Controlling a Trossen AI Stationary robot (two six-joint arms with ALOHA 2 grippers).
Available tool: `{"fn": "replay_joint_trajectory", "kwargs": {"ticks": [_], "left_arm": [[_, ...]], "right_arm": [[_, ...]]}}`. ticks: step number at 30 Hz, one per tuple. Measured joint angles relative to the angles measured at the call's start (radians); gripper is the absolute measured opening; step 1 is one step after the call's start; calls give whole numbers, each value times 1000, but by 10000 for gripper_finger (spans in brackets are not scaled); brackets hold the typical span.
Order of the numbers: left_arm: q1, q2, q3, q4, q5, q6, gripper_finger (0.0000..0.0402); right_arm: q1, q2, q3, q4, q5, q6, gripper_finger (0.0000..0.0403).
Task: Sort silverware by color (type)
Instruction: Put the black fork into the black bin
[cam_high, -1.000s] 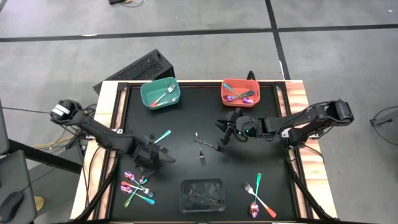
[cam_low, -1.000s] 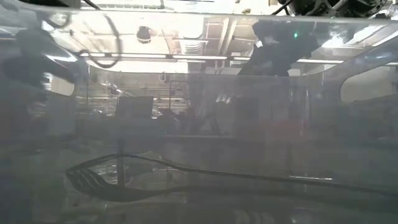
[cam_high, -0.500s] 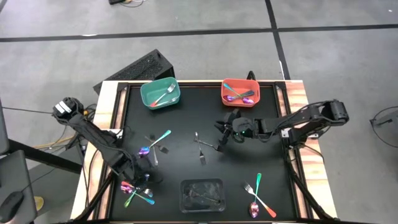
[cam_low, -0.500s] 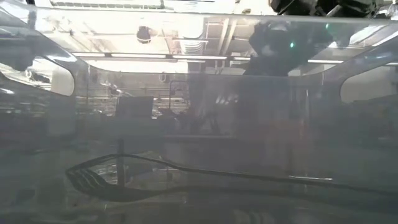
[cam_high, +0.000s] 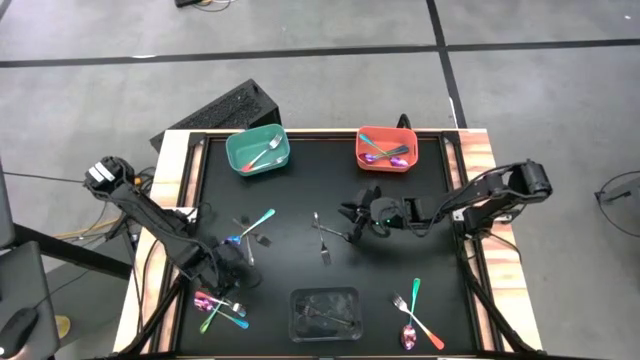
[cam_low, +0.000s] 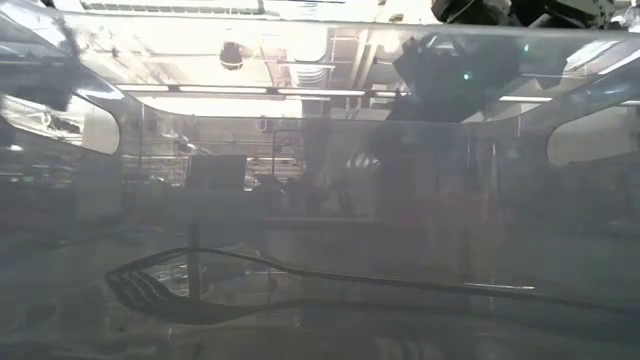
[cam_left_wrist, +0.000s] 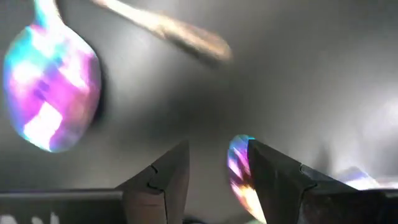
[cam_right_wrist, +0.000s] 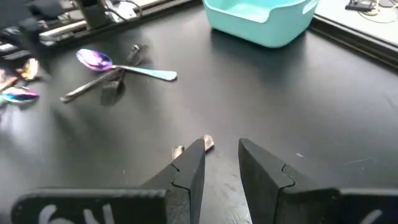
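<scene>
1. A black desk (cam_high: 300, 200) with wooden edges stands on grey floor; a teal bin (cam_high: 257, 150) and an orange bin (cam_high: 386, 148) sit at its far edge, likely one per kind of piece.
2. The left claw (cam_left_wrist: 214, 180), spread and empty, hangs low over a cluster of silverware (cam_high: 218, 305), probably lining up a pick; a rainbow spoon head (cam_left_wrist: 50, 102) lies just ahead.
3. The right claw (cam_right_wrist: 221, 163), spread and empty, reaches mid-desk; a teal-handled spoon (cam_right_wrist: 124, 67) lies well beyond it.

Left hand (cam_high: 228, 262) hangs low with fingers parted; right hand (cam_high: 352, 215) reaches toward table centre, fingers parted
</scene>
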Motion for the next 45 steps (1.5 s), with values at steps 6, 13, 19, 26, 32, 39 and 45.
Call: {"fn": "replay_joint_trajectory", "kwargs": {"ticks": [6, 13, 19, 26, 32, 39, 45], "left_arm": [[139, 0, 0, 41, -106, 352, 149], [370, 0, 0, 377, -156, 1049, 149], [593, 0, 0, 705, 8, 1504, 149], [720, 0, 0, 824, 89, 1628, 149], [761, 0, 0, 838, -5, 1624, 149], [778, 0, 0, 809, -33, 1537, 149], [777, 0, 0, 782, -39, 1521, 149]], "right_arm": [[62, -4, 2, 1, 0, 2, 117], [125, -4, 2, 0, 25, 2, 117], [144, -4, 2, -18, 60, 30, 117], [144, 12, 2, -81, 43, 167, 117], [135, 105, 3, -59, 22, 47, 123], [76, 226, 71, -57, 0, 23, 171], [69, 280, 154, -223, -49, 2, 194]]}}
